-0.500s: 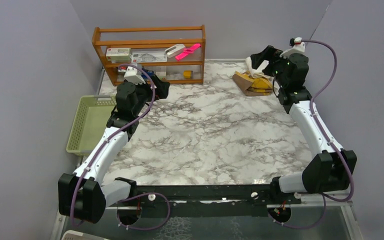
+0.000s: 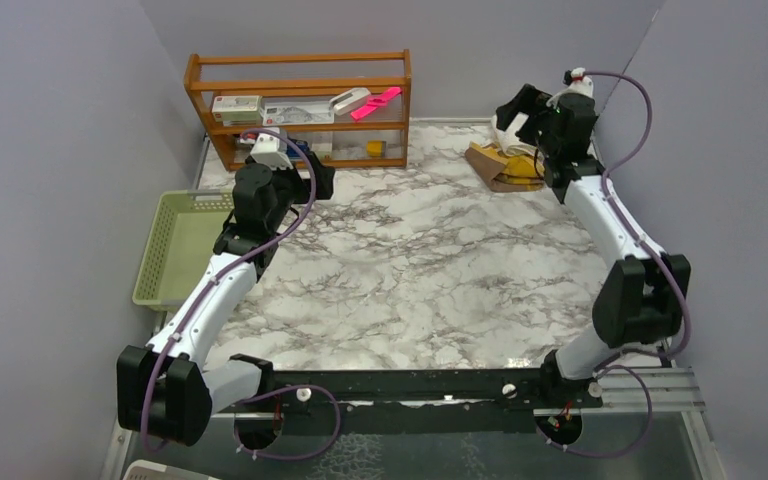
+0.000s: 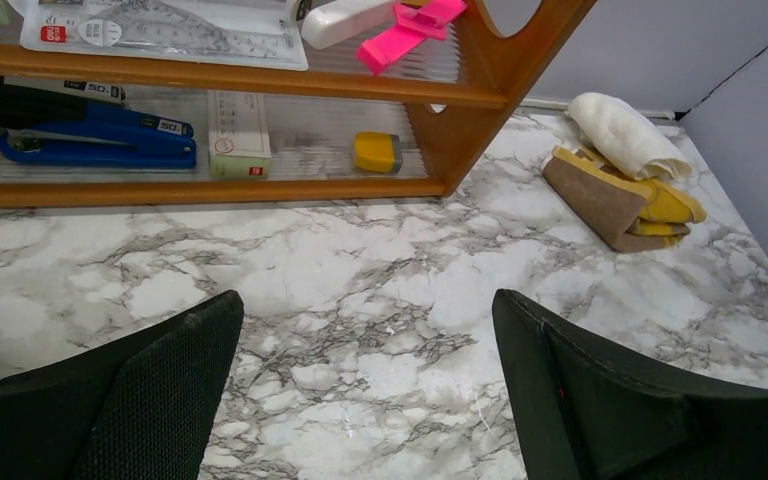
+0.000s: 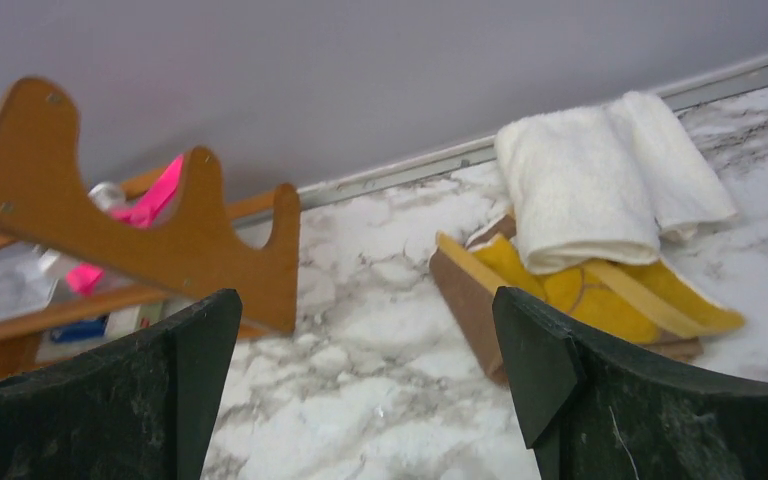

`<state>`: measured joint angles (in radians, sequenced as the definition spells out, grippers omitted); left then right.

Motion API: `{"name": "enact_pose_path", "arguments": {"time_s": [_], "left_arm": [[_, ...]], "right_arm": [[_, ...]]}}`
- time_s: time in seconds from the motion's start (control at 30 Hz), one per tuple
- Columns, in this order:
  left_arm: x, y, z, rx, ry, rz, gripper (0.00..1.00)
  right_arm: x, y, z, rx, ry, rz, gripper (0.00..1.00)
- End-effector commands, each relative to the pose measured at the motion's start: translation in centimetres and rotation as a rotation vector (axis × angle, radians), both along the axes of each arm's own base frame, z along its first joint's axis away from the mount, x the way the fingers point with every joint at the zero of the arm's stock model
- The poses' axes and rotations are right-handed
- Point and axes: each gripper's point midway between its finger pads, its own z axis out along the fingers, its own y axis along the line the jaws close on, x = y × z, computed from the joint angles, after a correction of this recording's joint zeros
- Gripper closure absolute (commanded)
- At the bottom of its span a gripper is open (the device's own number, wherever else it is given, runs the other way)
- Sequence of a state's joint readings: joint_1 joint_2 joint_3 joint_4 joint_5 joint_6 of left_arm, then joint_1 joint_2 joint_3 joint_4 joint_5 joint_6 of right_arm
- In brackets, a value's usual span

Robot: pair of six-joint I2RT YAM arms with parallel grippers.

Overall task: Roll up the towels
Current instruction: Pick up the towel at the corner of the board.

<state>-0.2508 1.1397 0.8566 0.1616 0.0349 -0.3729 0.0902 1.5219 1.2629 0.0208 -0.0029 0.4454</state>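
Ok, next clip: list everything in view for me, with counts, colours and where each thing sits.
white towel: 1, white, far right corner, lying on the other towel
mustard towel: 1, mustard with brown folds, under the white one
table: 1, white-grey marble pattern
shelf: 1, orange-brown wood, far left of the table
stapler: 1, blue, lower shelf
small block: 1, yellow, lower shelf
clip-like piece: 1, pink, upper shelf
ruler packet: 1, clear, upper shelf
basket: 1, pale green, at the table's left edge
left claw: 1, black, open, by the shelf
right claw: 1, black, open, facing the towels
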Motion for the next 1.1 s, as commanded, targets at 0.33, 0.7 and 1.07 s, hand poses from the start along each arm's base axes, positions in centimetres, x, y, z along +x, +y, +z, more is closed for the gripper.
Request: {"name": "enact_pose_path", "arguments": {"time_s": [0.33,0.7,1.07], "left_arm": [[-0.9,0.2,1.0,0.062,-0.065,-0.027,0.01],[-0.4,0.0,0.5,0.069,-0.038,-0.030,0.01],[-0.3,-0.5,0.6,0.059,-0.024,-0.054,0.01]], "right_arm": [[11.7,-6.7,-12.9,-0.172,0.361,-0.278,0.00],[17.0,-7.5,-18.7,-0.256,0.403,-0.262,0.00],[18.7,-6.7,-22.2,-0.263,0.394,-0.187,0.74]]}}
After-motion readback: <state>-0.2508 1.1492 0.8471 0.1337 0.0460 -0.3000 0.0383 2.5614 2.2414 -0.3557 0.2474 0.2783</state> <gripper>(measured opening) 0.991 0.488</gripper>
